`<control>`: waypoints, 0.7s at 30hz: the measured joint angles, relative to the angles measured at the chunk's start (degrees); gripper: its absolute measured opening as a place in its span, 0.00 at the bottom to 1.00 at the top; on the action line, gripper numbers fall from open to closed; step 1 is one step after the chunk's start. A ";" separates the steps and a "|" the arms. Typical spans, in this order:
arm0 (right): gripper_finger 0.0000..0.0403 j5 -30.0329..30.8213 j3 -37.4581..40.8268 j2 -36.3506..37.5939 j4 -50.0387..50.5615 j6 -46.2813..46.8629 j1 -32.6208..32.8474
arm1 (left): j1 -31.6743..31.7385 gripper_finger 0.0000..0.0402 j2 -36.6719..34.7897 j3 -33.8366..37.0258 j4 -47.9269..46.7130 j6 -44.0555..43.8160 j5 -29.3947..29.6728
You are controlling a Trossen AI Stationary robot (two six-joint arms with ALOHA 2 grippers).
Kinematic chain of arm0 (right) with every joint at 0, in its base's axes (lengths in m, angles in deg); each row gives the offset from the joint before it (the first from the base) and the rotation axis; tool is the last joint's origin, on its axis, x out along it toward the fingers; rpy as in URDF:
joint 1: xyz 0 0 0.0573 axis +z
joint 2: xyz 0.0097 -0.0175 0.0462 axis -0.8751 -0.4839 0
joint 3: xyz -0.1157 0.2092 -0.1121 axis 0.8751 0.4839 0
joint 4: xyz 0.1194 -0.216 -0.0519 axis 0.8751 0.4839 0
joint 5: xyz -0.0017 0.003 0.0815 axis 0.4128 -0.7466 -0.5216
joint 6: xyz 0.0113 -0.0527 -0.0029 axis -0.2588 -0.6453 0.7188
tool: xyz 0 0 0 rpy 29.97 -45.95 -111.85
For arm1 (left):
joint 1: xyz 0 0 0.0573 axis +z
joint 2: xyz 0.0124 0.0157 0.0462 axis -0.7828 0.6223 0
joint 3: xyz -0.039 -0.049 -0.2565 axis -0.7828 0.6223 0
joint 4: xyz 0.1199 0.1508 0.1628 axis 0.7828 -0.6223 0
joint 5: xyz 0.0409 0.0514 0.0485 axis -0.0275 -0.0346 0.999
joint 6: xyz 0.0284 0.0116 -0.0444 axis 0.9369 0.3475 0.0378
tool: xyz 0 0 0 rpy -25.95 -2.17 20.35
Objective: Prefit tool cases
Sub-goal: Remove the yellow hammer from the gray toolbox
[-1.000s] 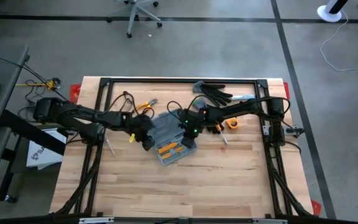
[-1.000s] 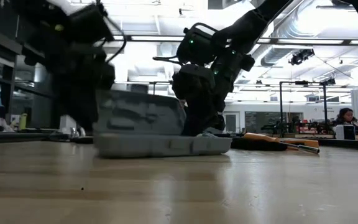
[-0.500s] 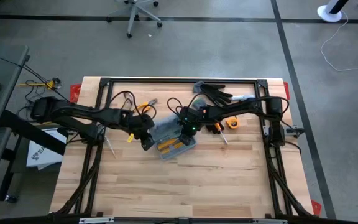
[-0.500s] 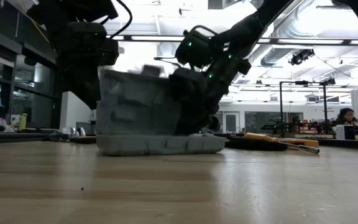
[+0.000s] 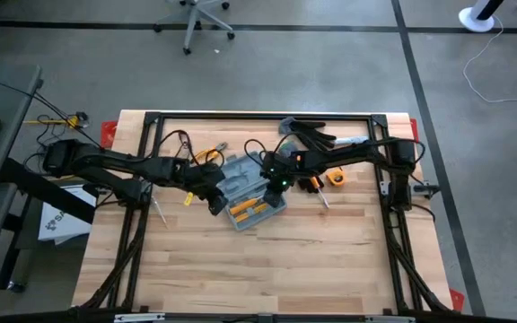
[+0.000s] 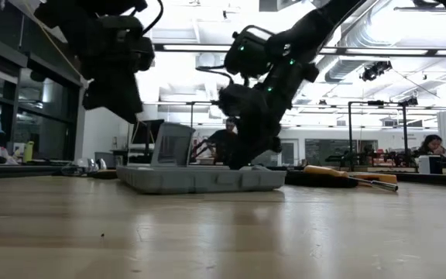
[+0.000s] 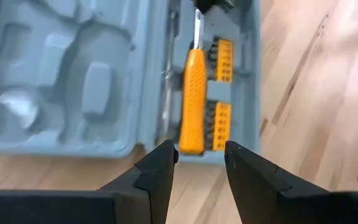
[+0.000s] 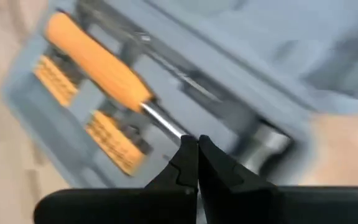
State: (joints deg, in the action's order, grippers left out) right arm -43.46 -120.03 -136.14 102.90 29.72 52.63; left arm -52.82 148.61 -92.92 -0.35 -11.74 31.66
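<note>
Grey-blue plastic case point(image 5: 248, 192) is lying open near the table's middle, angled to its edges. Lid half is lying back nearly flat, showing empty moulded recesses. Base half is holding an orange-handled screwdriver point(image 7: 194, 99) and two orange bit strips point(image 7: 222, 118).

case lid point(image 8: 278, 37): blurred, cut by edge | bit rows point(image 7: 221, 87): blurred
</note>
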 joint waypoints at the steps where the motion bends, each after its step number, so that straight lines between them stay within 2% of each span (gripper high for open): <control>1: 0.00 1.05 0.00 0.62 1.32 -1.01 -0.02 | -0.12 0.34 0.90 0.04 1.09 -0.18 0.24; 6: 0.00 2.05 -0.01 0.88 5.28 -3.83 0.13 | -0.42 0.34 5.37 0.14 5.48 -0.35 0.07; 11: 0.00 3.24 1.35 0.62 3.75 -3.24 0.54 | -0.42 0.34 7.24 0.16 8.08 0.09 -1.47; 16: 0.00 -0.32 5.44 -0.37 -1.44 -0.07 0.29 | -0.42 0.35 7.42 0.19 7.97 2.23 -3.06; 21: 0.00 -4.25 8.43 -0.37 -7.52 4.78 0.38 | -0.74 0.41 7.60 0.19 7.94 5.42 -4.68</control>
State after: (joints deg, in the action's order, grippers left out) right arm -47.70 -111.60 -136.51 95.38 34.51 53.01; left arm -53.56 156.22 -92.74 7.59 -6.33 26.98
